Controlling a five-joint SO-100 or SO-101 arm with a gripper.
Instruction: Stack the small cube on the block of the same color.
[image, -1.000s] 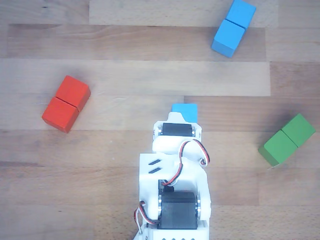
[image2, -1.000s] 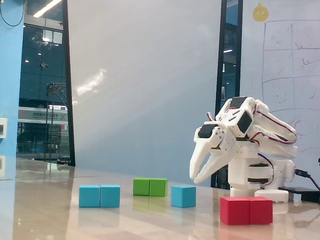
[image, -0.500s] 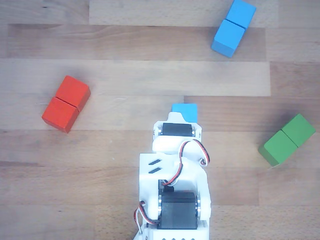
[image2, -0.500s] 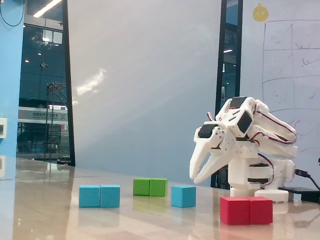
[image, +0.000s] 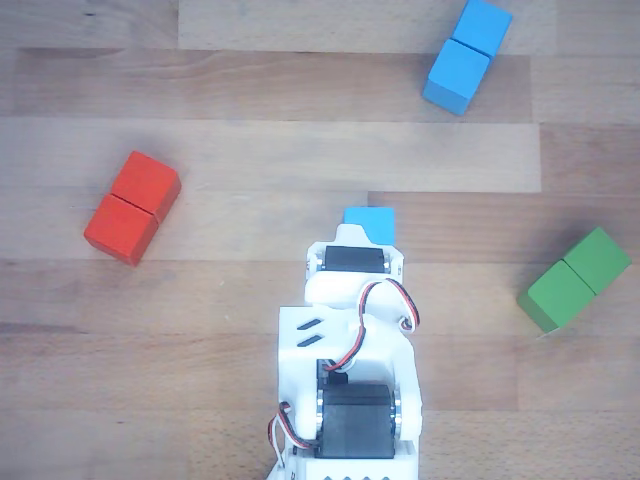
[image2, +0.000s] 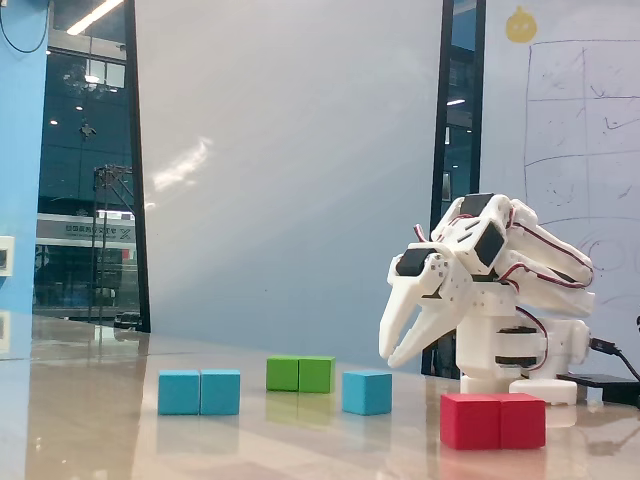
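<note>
Your worktop (image: 250, 150) is pale wood planks, and your white arm (image2: 500, 300) sits folded over itself on it. In the fixed view your hand (image2: 388, 353) hangs in the air, pointing down, its two fingers a little apart with nothing between them, just above and to the right of the small cube (image2: 367, 392). That small cube is your landmark: it sits flat on the worktop, and in the other view it (image: 368, 222) peeks out just beyond the arm's front edge, partly hidden by it.

From the small cube in the other view, the block of the same color (image: 467, 55) lies well apart, up and to the right, tilted, its seam plain across the middle. The red block (image: 132, 207) lies well off to the cube's left, also tilted. The green block (image: 574, 278) lies far to its right and slightly lower.

In the fixed view the blue block (image2: 199, 392) sits left of the cube, the green one (image2: 300, 374) behind and between them, the red one (image2: 493, 420) nearest the camera, right of the cube.
</note>
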